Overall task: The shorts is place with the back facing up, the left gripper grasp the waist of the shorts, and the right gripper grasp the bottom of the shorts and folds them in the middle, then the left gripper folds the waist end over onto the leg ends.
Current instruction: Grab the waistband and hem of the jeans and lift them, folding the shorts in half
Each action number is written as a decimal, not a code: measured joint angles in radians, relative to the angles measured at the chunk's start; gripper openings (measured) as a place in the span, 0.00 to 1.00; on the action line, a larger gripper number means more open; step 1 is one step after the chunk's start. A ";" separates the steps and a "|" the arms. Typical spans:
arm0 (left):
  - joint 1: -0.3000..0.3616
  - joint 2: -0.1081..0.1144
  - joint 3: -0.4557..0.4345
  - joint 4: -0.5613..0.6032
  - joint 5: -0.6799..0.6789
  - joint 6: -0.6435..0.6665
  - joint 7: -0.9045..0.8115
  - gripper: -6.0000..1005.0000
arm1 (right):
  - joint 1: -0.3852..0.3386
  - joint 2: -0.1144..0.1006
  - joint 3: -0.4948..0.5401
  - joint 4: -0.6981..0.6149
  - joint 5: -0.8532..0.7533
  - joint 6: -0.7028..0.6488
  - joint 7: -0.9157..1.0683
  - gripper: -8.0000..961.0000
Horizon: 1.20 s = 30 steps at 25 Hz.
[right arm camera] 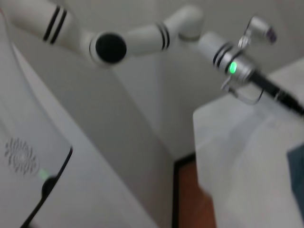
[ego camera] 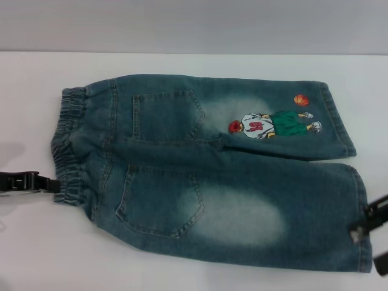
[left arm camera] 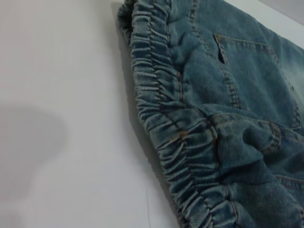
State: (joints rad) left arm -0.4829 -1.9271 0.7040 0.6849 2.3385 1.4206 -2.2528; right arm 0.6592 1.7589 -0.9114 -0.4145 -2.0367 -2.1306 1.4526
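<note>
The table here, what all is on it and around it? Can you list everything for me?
shorts: one, faded blue denim, spread flat across the table, back pockets up
waist: one, darker gathered band, at the robot's left end
leg ends: two, blue hems, at the robot's right end
cartoon print: one, red, white and green with an orange ball, on the far leg
table: one, white, under everything
left gripper: one, black, at the near corner of the waist
right gripper: one, black, at the near leg's hem
</note>
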 joint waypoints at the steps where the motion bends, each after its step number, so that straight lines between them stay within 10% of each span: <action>1: -0.001 -0.002 0.000 0.001 0.000 -0.001 0.000 0.02 | 0.000 0.000 -0.001 0.000 -0.014 -0.003 0.000 0.57; 30: -0.008 -0.012 0.002 0.002 0.005 -0.005 -0.016 0.02 | -0.032 -0.018 0.046 -0.012 -0.403 0.021 0.010 0.57</action>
State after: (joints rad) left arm -0.4909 -1.9392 0.7059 0.6873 2.3436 1.4157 -2.2690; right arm 0.6270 1.7413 -0.8657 -0.4261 -2.4394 -2.1101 1.4631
